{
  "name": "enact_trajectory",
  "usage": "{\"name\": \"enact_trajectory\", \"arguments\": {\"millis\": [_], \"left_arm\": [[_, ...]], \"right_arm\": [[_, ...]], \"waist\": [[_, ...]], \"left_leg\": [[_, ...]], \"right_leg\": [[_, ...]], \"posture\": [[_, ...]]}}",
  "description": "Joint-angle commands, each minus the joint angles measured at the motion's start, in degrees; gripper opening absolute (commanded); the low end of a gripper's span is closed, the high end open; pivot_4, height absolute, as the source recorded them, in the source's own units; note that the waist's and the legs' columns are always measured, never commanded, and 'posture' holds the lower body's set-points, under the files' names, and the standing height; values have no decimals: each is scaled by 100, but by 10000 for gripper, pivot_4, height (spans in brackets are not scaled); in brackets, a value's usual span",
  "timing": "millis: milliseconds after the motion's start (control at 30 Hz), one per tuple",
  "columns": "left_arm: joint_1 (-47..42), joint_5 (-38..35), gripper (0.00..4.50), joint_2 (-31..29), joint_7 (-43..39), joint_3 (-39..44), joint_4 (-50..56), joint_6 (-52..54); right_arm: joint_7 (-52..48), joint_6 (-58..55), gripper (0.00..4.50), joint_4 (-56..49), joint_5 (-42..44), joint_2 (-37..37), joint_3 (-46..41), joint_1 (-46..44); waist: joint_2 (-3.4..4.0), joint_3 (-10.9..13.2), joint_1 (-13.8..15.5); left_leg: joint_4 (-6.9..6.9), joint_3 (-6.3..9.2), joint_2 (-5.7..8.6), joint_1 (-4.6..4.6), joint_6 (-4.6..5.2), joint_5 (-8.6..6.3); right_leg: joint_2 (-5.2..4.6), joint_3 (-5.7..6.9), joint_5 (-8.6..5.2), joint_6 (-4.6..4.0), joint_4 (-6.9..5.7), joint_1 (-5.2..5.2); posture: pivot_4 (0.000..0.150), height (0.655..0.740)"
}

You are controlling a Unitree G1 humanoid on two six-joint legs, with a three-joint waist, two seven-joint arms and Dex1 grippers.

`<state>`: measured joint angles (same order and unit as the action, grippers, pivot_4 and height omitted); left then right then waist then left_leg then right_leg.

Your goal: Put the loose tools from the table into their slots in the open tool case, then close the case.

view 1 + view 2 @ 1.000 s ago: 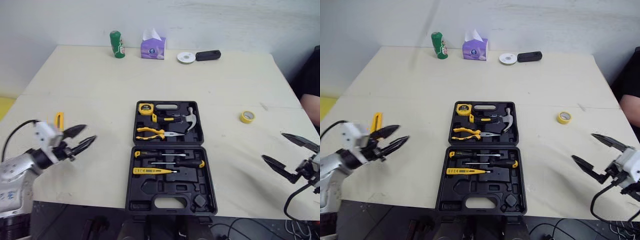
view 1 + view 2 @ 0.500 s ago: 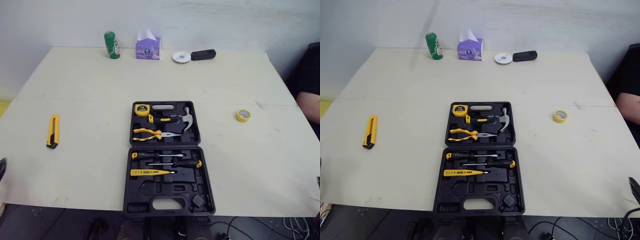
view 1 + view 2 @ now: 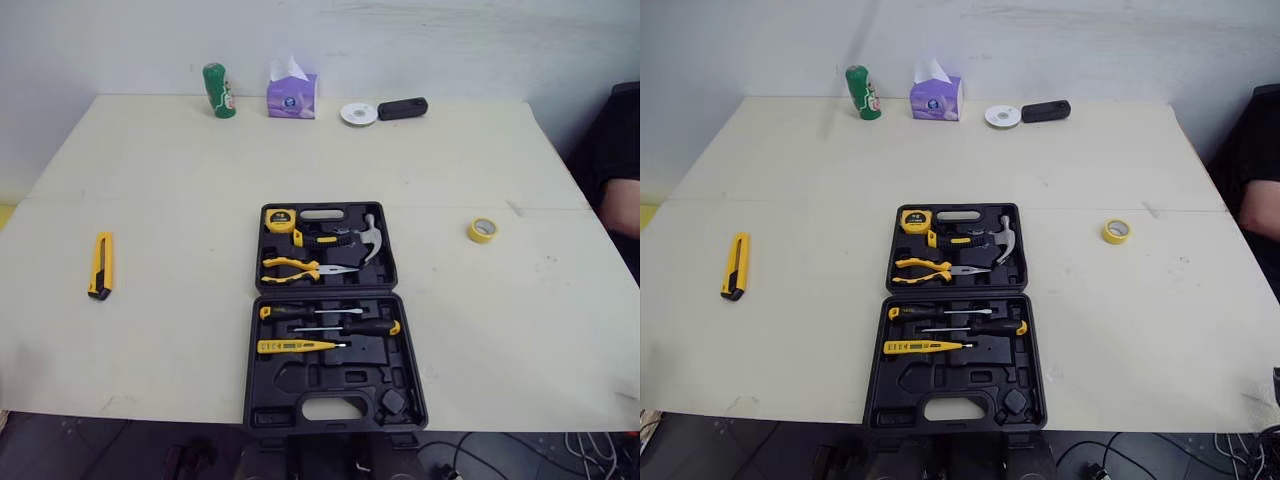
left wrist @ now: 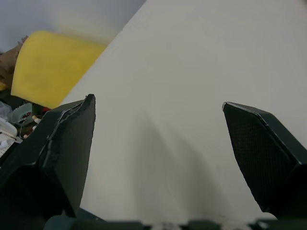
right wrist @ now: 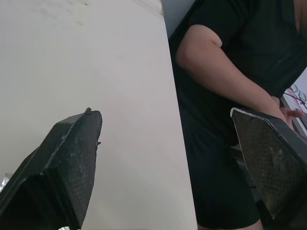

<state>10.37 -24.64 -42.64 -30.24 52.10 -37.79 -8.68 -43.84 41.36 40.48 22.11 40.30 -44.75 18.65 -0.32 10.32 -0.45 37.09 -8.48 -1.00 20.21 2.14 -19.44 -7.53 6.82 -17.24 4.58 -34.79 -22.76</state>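
Note:
The open black tool case (image 3: 330, 385) lies at the table's front middle, holding a tape measure (image 3: 279, 219), hammer (image 3: 368, 238), pliers (image 3: 300, 268), screwdrivers (image 3: 345, 320) and a yellow tester (image 3: 295, 346). A loose yellow utility knife (image 3: 100, 265) lies on the table far left of the case. A yellow tape roll (image 3: 482, 230) lies to the case's right. My left gripper (image 4: 158, 158) is open over bare table near its left edge. My right gripper (image 5: 168, 163) is open at the table's right edge, empty.
Along the back edge stand a green bottle (image 3: 217, 90), a purple tissue box (image 3: 291, 92), a white disc (image 3: 358, 114) and a black case (image 3: 402, 108). A person in black (image 5: 230, 81) sits beyond the table's right edge. A yellow object (image 4: 53, 67) lies off the left edge.
Both arms have dropped out of the head views since a second ago, uncovering the utility knife. The camera has tilted slightly.

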Motion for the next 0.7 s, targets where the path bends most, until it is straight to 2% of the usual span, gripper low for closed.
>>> {"name": "enact_trajectory", "arguments": {"millis": [33, 233, 467, 700], "left_arm": [[-41, -230, 44784, 8, -108, -6, 499, 7], [1, -378, 44784, 167, -48, -111, 1343, 332], [-109, -567, 44784, 523, 174, -351, 2487, 903], [36, -652, 44784, 430, 583, -810, 3755, 2518]], "right_arm": [[-204, 124, 45000, -28, 224, 40, 52, -145], [-597, -101, 45000, -418, 501, -18, 344, -509], [-821, -584, 45000, -1441, 710, -115, 899, -1056], [-1046, -1399, 45000, -2748, 983, -77, 1517, -1451]], "waist": [[-1, 0, 0], [0, -1, -7], [0, 0, -37], [-1, 0, -1]], "left_leg": [[0, 0, 0, 0, 0, 0], [0, 0, 0, 0, -3, 2], [9, 0, 0, 0, -3, 4], [9, 0, 1, 1, -2, 10]], "right_leg": [[0, 0, 0, 0, 0, 0], [0, 1, 0, 1, -3, 0], [1, 0, 1, 2, -13, 2], [1, 2, 1, 2, -20, 1]], "posture": [[1500, 7400], [1500, 7400], [1500, 7400], [1500, 7400]]}}
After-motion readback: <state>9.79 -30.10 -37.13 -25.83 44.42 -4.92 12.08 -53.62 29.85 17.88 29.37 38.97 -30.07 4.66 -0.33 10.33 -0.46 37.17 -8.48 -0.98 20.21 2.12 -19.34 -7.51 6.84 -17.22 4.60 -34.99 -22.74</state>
